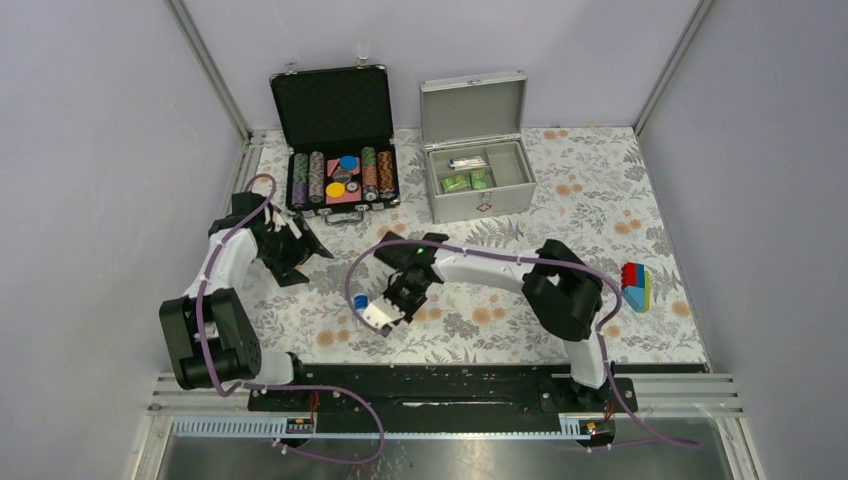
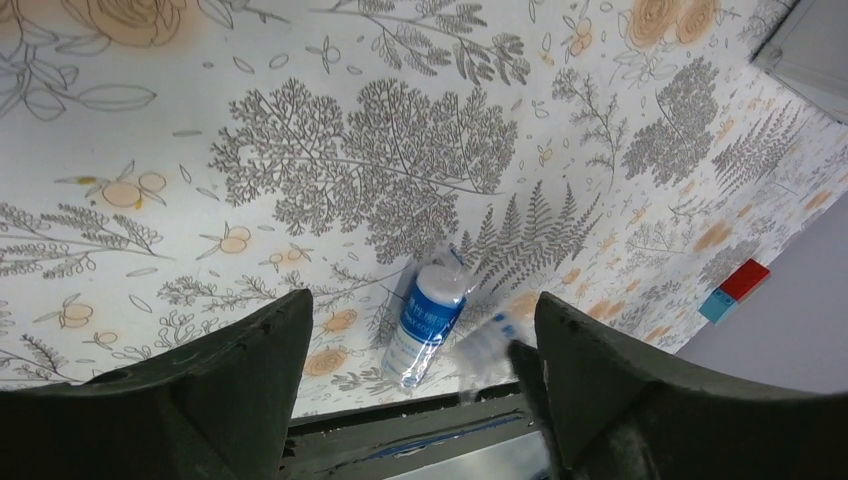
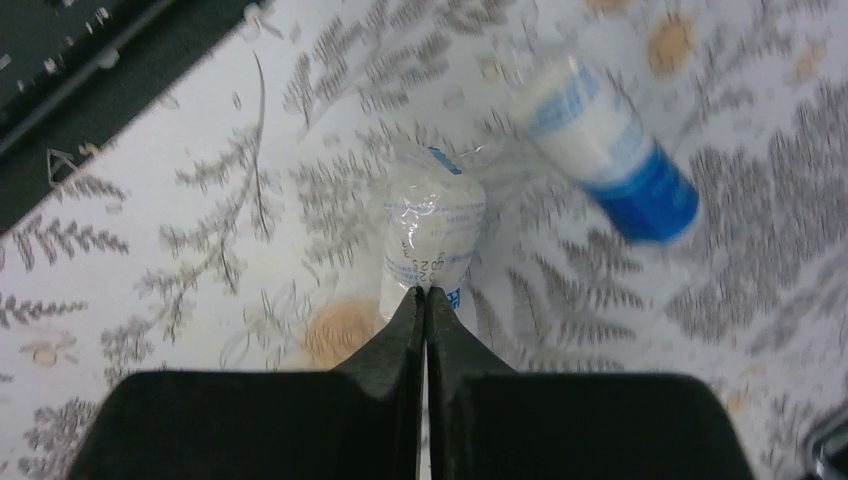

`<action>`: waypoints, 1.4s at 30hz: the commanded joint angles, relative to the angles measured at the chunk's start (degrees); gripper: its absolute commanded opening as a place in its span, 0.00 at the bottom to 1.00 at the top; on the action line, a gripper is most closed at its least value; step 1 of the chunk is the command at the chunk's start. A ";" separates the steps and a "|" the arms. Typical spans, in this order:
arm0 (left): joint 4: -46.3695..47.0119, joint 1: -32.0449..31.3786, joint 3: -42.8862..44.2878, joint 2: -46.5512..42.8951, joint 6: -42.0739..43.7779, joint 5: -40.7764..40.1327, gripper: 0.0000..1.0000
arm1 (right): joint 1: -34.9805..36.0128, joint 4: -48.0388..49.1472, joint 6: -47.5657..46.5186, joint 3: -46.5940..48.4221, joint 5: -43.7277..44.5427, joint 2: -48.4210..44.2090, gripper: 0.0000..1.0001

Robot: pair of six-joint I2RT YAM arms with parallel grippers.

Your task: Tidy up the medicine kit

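Currently the medicine kit [image 1: 478, 192], a grey-silver metal box with a hinged lid, stands at the far side of the white floral-printed table cover [image 1: 600, 200]. Its lid [image 1: 472, 105] is raised upright and the grey divided tray [image 1: 507, 165] is seated inside. Green packets [image 1: 468, 182] lie in the tray's front-left compartment, and a pale elongated item [image 1: 466, 161] lies in the compartment behind them. Their print is too small to read. A small red mark [image 1: 484, 207] shows on the kit's front wall. Left of the kit and apart from it stands an open black case [image 1: 335, 110] holding rows of coloured poker chips [image 1: 342, 178]. Well in front of the kit, toward its left, the right gripper [image 3: 427, 297] has its fingers pressed together. The tips meet at the near end of a white roll in clear plastic wrap [image 3: 432, 225]. Whether they pinch the film cannot be told. Blue lettering on the wrap is blurred and unreadable. A white roll with a blue band [image 3: 612, 150] lies just beside it, not touching; its label is likewise unreadable. Farther left of the kit, near the black case, the left gripper [image 2: 423, 340] hangs above the cover with its fingers spread wide, grasping nothing. A stack of coloured plastic blocks [image 1: 636, 287] lies to the right of the kit and nearer the arm bases.
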 commanded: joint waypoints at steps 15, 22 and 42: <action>-2.77 0.40 20.07 18.64 7.83 2.47 0.79 | -30.69 6.01 63.31 12.84 16.21 -15.55 0.00; -0.61 -0.24 24.58 21.21 9.39 0.52 0.80 | -37.25 8.38 82.01 19.76 36.01 -7.44 0.00; -1.88 -4.02 21.19 15.87 13.05 -1.72 0.83 | -39.74 4.53 79.73 35.37 42.67 7.90 0.00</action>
